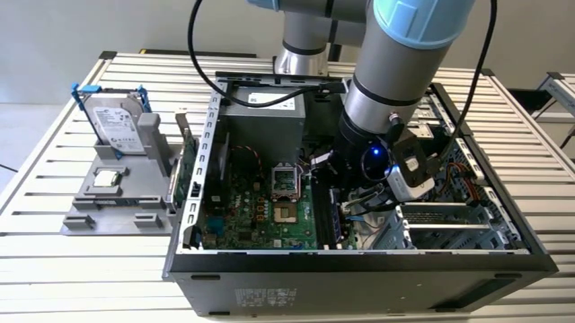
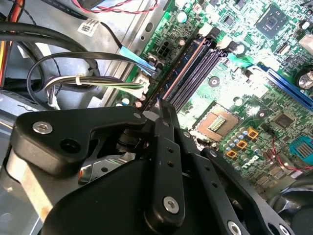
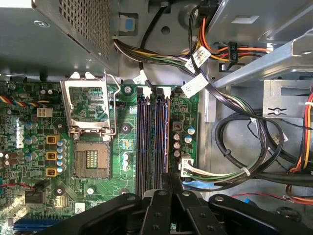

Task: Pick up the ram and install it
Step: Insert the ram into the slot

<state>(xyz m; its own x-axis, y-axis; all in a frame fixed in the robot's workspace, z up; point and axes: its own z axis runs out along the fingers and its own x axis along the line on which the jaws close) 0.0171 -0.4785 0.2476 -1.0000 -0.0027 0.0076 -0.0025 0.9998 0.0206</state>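
Observation:
My gripper reaches down into the open computer case, over the memory slots. In both wrist views its black fingers are shut. The ram shows edge-on as a thin orange-brown line running out from the gripper along the slot nearest the cables. The same edge leads away from the gripper in the second wrist view. Whether the ram sits fully in that slot I cannot tell. The other dark slots beside it hold nothing.
A grey holder at the exterior view's left carries a silver hard drive in a blue frame and a small square chip. A thin green board stands beside the case wall. Cable bundles crowd one side of the slots, the open processor socket the other.

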